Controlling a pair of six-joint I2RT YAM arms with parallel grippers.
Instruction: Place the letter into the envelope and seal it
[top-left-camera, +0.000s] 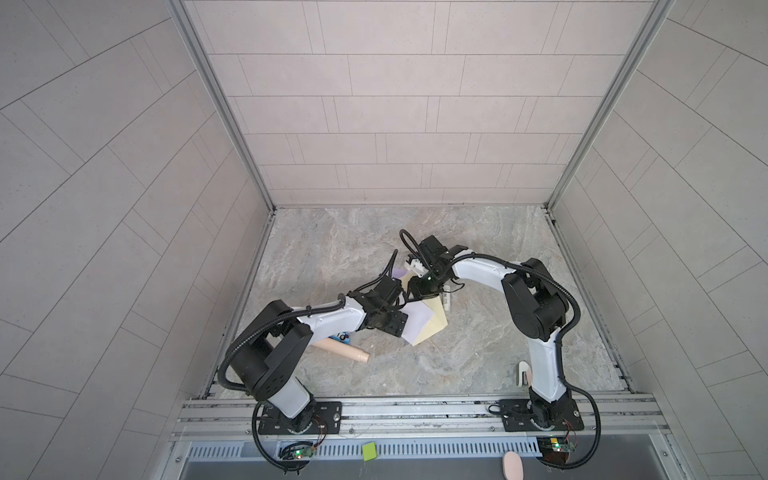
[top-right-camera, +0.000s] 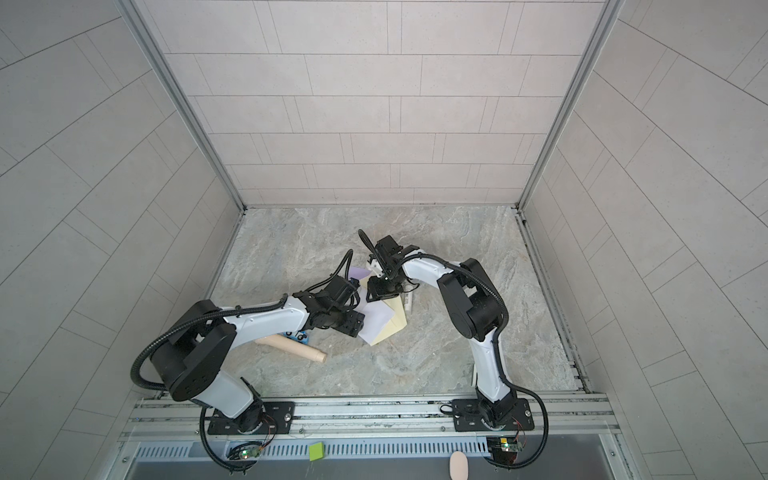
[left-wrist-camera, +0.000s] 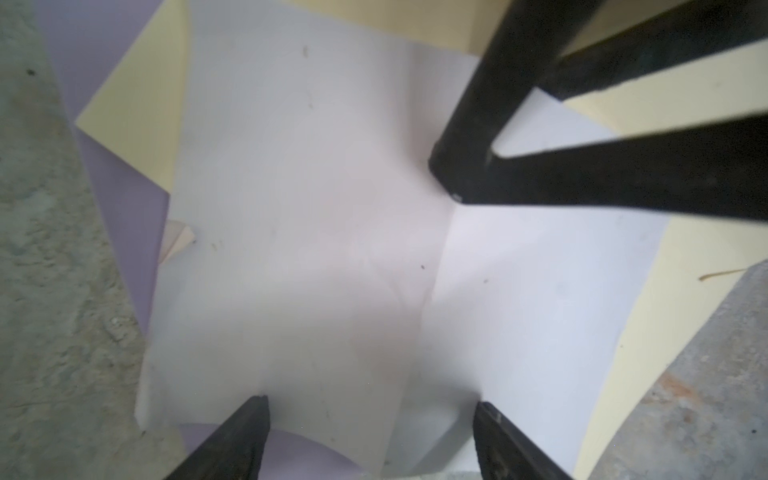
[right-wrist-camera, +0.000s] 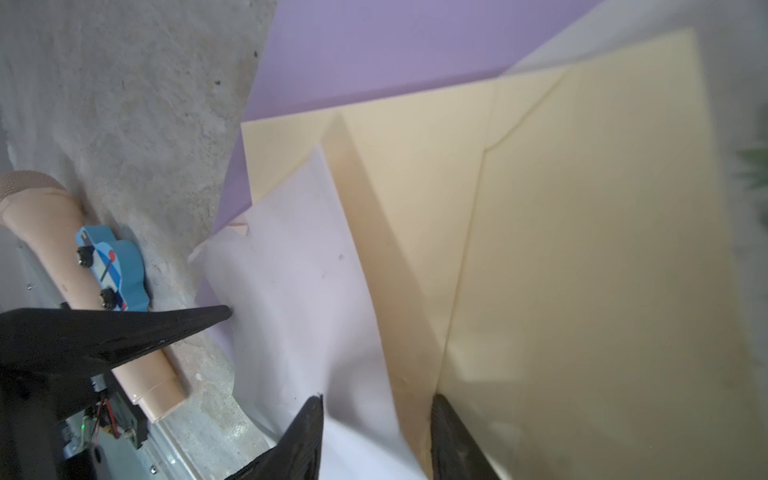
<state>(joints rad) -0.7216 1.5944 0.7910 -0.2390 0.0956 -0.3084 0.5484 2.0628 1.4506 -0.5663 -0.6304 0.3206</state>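
The cream paper envelope (right-wrist-camera: 582, 249), the only container here, rests partly on a lilac sheet (right-wrist-camera: 395, 50). The creased white paper letter (left-wrist-camera: 332, 249) lies across the envelope, its far edge seemingly tucked under the envelope's upper wall; how deep, I cannot tell. Both look light, limp and slick, likely to buckle if shoved, so the letter is best pinched at its edge farthest from the envelope's mouth. The left gripper (left-wrist-camera: 370, 400) stands wide apart astride that edge, unclenched. The right gripper (right-wrist-camera: 376, 397) is half parted around the envelope's mouth edge, not pinching. A beige plastic tube (top-left-camera: 345, 351) lies near the envelope.
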